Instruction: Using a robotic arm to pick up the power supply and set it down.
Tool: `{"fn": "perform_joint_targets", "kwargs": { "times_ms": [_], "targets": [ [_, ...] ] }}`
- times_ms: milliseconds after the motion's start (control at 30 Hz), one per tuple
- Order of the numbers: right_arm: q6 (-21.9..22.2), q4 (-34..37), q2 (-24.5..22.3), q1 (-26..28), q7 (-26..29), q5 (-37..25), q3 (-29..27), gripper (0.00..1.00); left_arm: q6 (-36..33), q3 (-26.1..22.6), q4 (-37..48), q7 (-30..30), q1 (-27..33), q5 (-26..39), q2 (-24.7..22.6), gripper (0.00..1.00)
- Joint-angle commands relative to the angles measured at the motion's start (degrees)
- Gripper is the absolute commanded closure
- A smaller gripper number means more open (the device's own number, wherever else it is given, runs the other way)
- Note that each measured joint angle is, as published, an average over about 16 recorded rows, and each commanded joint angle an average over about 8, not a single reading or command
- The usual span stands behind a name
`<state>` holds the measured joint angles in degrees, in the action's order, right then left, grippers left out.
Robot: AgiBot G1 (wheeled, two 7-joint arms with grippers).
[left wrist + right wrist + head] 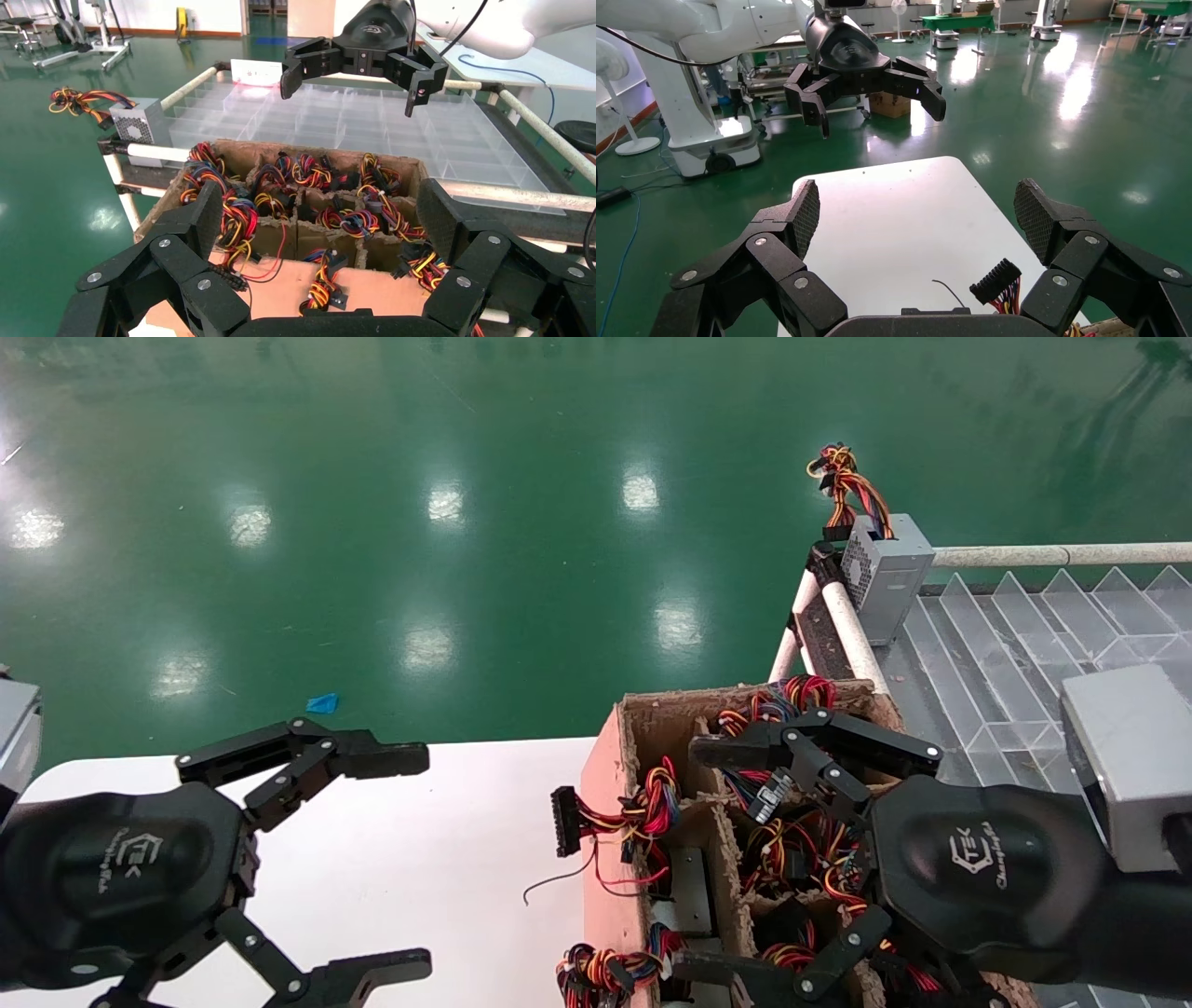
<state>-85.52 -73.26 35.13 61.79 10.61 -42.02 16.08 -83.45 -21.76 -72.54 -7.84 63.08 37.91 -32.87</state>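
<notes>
power supply (885, 575) beyond right fingers (801, 747)

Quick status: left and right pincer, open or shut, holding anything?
Left pincer: open, empty, over the white table.
Right pincer: open, empty, above the brown cardboard box of wired units.

White "TEK" logos — each above a line of script too small to read — mark the backs of the left gripper (391, 868) and right gripper (726, 859); nothing else legible.
</notes>
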Motion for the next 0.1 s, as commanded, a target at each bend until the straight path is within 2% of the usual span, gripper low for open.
{"fn": "perform_joint_targets", "kwargs": {
  "times_ms": [33,100],
  "targets": [
    [0.0,0.0,0.0,0.0,0.0,0.0,0.0,0.0,0.0,0.0,0.0,0.0,0.0,0.0,0.0,0.0],
    [0.0,0.0,0.0,0.0,0.0,0.0,0.0,0.0,0.0,0.0,0.0,0.0,0.0,0.0,0.0,0.0]
  ]
}}
